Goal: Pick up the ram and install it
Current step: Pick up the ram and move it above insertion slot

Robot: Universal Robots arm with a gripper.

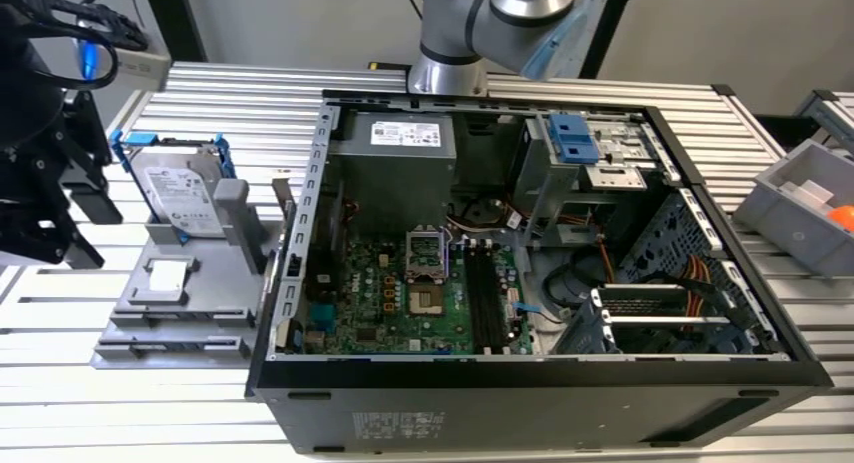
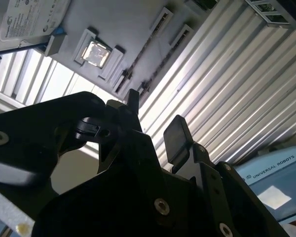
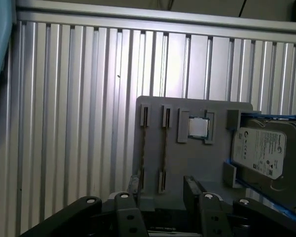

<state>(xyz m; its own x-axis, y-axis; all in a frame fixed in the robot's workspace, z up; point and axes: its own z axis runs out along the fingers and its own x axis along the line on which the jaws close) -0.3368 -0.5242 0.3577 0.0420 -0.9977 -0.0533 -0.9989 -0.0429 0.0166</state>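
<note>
Black gripper (image 3: 162, 190), lower centre of the first wrist view. Jaws apart, nothing between them, hovering over the grey plastic holder tray (image 3: 197, 163) on the ribbed aluminium desk (image 3: 64, 123).

Ram stick (image 3: 164, 148): long, thin board standing on edge in a tray slot at mid-frame, seen as a dark line. Second ram stick (image 3: 142, 148) just beside it.

Risks, judged:
- The sticks sit close together, so an off-centre descent could knock the neighbour or hit the slot posts.
- A grip on so thin an edge may slip or tilt.
- A tilted stick would jam at the socket.

The exterior view adds the open black computer case (image 1: 534, 368), with the green motherboard (image 1: 360, 303) and its black memory slots (image 1: 483, 303) at lower centre. The second wrist view shows the jaws' gap side-on.
</note>
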